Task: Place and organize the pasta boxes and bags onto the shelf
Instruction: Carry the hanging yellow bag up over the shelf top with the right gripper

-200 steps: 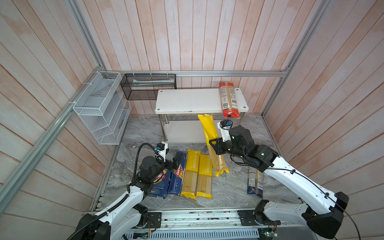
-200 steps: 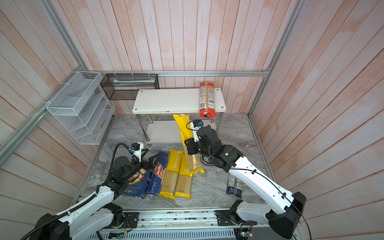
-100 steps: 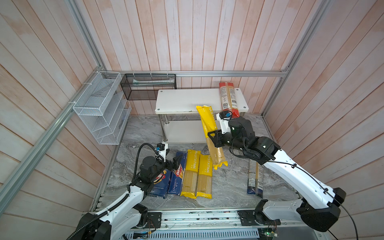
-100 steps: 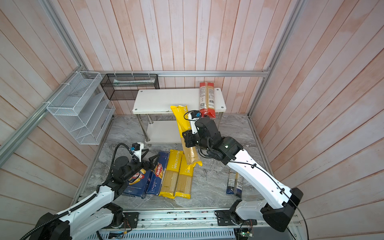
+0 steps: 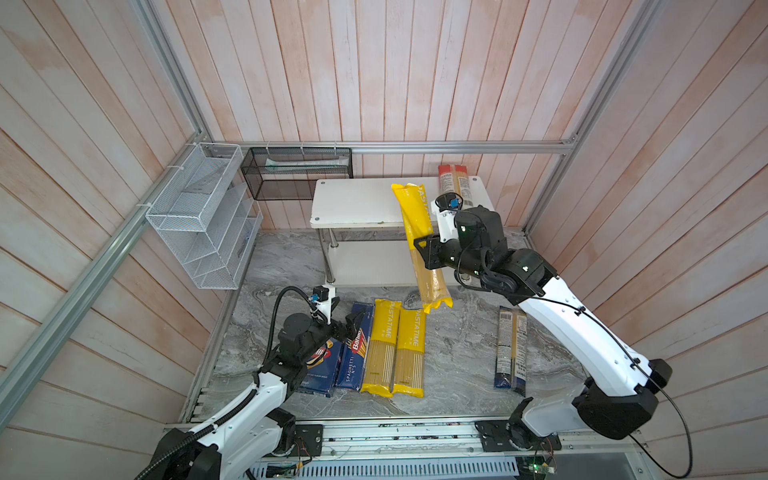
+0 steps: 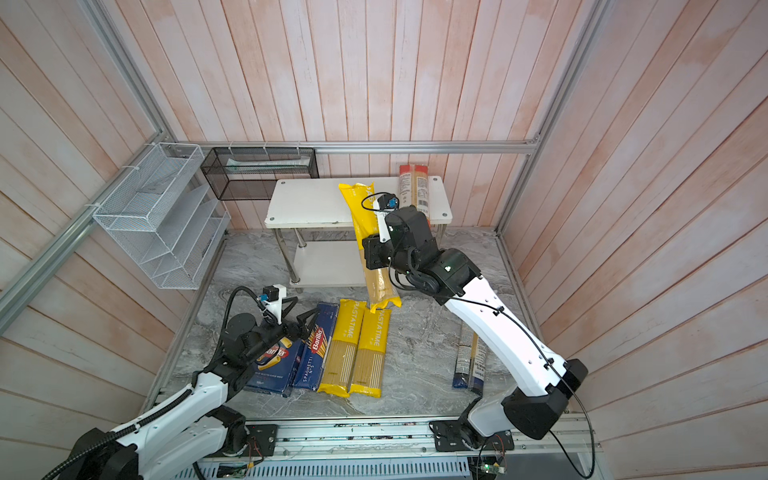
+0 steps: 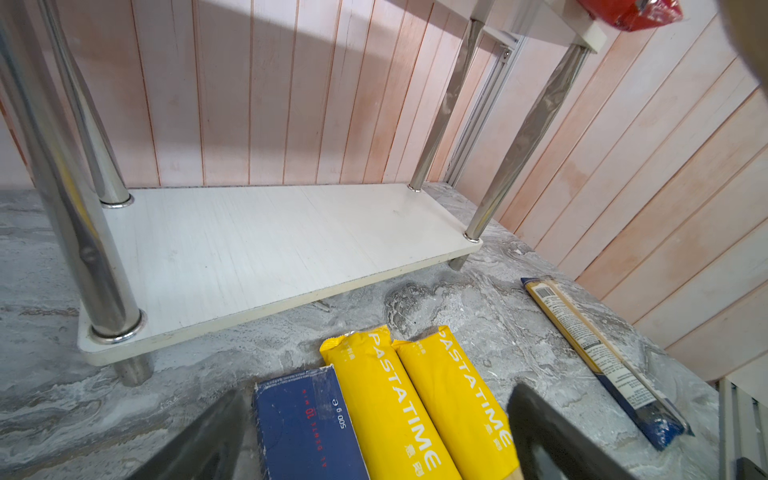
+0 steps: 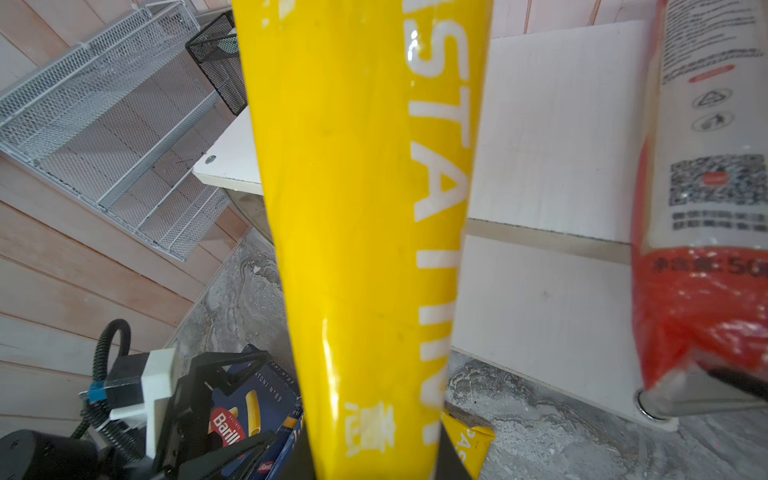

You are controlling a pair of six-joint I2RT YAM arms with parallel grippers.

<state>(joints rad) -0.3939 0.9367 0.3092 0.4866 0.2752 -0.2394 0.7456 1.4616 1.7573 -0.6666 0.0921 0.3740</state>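
Top views: the grey worktop [image 5: 457,353] carries the shelf [image 5: 357,203] at the back. My right jaws are clamped on a yellow bag [image 5: 419,232], which is lifted and tilted. Its upper end is over the shelf's top board, beside the red-ended bag [image 5: 455,187] lying there. My left jaws are spread wide, low over the narrow box [image 5: 353,353]. The wide box [image 5: 322,374] sits beside it, partly under the left arm [image 5: 257,399]. Two more yellow bags [image 5: 382,345] lie next to the boxes. The blue-ended bag [image 5: 510,349] lies well apart, on the right.
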